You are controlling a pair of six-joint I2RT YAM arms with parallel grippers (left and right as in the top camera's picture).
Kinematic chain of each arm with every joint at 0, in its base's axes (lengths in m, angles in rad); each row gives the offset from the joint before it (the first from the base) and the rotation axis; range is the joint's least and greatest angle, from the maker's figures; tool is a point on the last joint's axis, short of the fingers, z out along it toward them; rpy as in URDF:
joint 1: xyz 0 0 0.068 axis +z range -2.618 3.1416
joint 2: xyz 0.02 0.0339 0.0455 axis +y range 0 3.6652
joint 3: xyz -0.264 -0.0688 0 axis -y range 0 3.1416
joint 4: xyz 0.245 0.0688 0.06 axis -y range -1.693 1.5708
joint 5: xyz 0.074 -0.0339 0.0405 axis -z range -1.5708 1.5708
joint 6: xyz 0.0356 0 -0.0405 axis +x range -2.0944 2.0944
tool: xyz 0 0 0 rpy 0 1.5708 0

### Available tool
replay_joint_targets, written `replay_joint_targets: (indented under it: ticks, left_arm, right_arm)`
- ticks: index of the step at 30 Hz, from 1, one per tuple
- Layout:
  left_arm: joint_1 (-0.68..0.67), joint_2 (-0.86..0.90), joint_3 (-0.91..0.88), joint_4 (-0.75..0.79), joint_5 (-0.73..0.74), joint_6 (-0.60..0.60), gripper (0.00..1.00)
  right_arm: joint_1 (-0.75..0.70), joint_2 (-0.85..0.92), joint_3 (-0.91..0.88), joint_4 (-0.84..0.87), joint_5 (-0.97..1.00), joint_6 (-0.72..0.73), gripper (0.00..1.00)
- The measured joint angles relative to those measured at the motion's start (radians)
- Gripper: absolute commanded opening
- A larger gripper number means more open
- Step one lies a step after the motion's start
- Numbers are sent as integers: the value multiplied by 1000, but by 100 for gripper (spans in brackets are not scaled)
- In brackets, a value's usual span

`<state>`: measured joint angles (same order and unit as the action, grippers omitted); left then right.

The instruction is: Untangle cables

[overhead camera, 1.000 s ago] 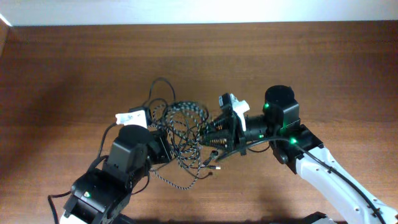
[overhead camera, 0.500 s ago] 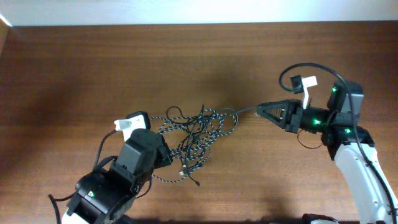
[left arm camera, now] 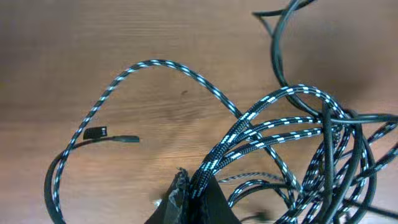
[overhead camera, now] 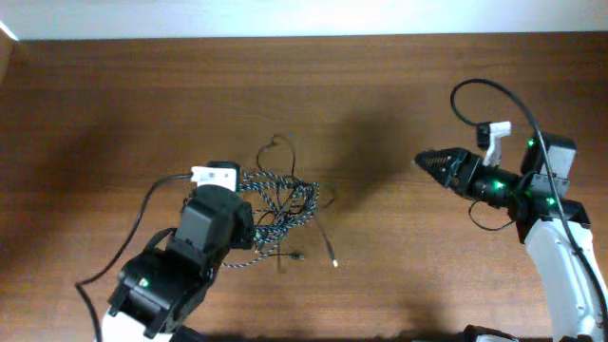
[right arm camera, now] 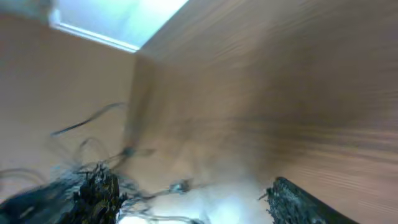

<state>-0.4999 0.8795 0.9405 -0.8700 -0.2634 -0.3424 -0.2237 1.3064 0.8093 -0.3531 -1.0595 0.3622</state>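
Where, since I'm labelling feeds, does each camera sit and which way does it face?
Overhead: above the table, looking down; left gripper and right gripper both show.
Left wrist: rides behind the left gripper, looking down at the braided cable pinched in its fingers.
Right wrist: rides behind the right gripper, looking low across the table; its open fingers frame the view.
Shared: all three see the cable tangle.
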Motion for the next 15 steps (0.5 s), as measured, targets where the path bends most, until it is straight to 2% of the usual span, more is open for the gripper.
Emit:
replay_joint_targets:
  ticks: [2,3,4,5,6,8,10,11,14,15]
  left_arm:
    - [-1,101,0,34,-24,115,0]
    - [-1,136,0,45,-26,132,0]
    - [-1,196,0,87,-32,154,0]
    - [-1,241,0,126,-28,167,0]
    - [-1,254,0,141,-24,171,0]
    - [-1,254,0,155,-21,171,0]
    - [-1,220,0,153,0,172,0]
    - [-1,199,0,153,17,172,0]
    - [-1,178,0,150,77,179,0]
    - [-1,178,0,148,86,182,0]
  right_arm:
    - [65,0,0,1,-143,1,81]
    - [105,0,0,1,-179,1,81]
    - [186,0,0,28,-205,1,66]
    - [245,0,1,51,-219,1,63]
    - [310,0,0,81,-170,2,63]
    - [445,0,0,92,30,114,63]
    - [523,0,0,111,212,296,63]
    - [589,0,0,172,275,371,60]
    - [711,0,0,238,360,442,52]
    - [736,0,0,239,388,474,46]
